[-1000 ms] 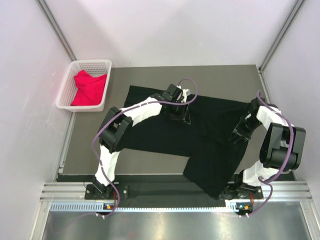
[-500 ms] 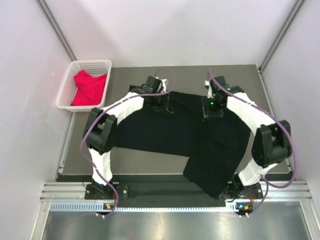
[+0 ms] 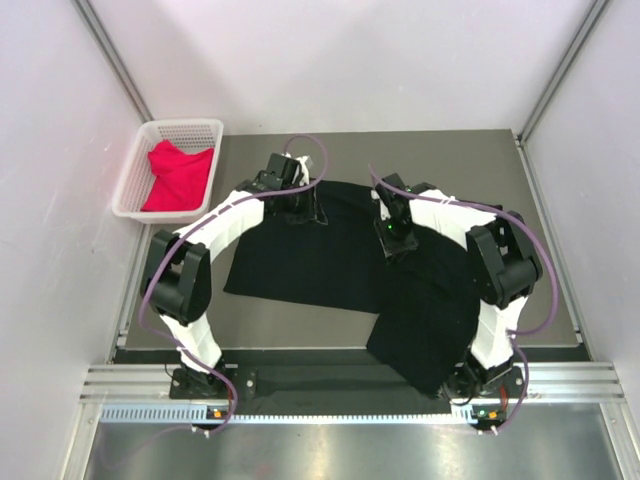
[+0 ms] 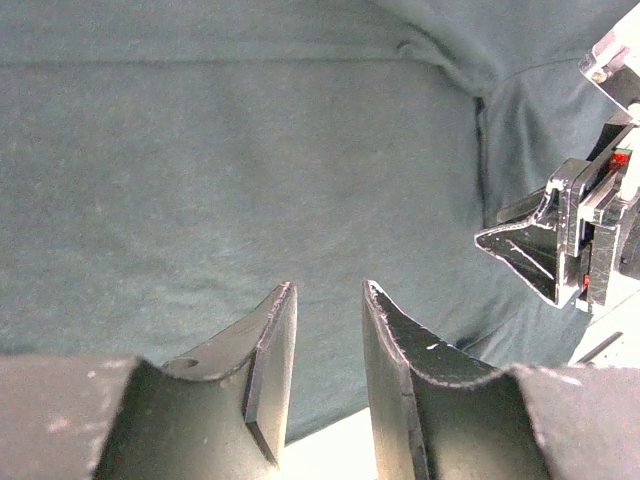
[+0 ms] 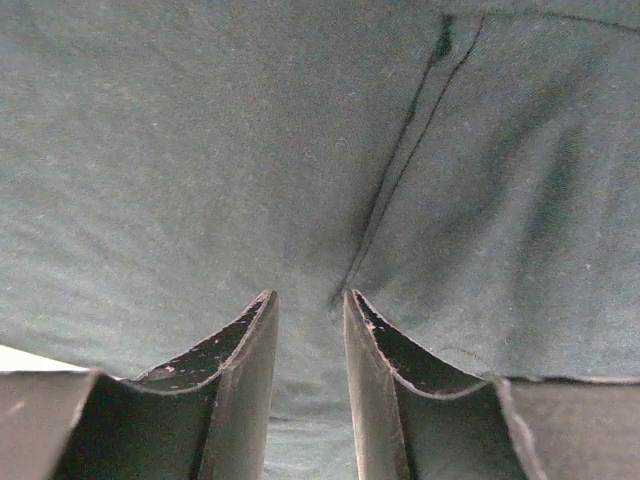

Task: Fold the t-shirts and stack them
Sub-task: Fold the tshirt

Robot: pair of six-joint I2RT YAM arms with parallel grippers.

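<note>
Black t-shirt [image 3: 340, 265] lies spread beside the white basket [image 3: 135, 180], which holds the red-pink t-shirt [image 3: 178, 175]; fold of the black one appears under way; left gripper [image 4: 325, 330] hovers above it and right gripper [image 5: 308, 330] is over its middle, jaws narrowly parted; whether cloth is pinched, cannot tell; next move likely needs both edges gripped, then carried across evenly.

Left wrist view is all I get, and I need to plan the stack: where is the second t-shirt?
Observer: The bright red-pink cloth t-shirt lies bunched in the white plastic lattice basket, at the far left corner of the table.
Operator: Right gripper?
Observer: Its fingers stand slightly apart, tips at a seam of the large black cloth t-shirt.
Operator: Lying flat?
Observer: No, its near right corner hangs over the table's near edge.
</note>
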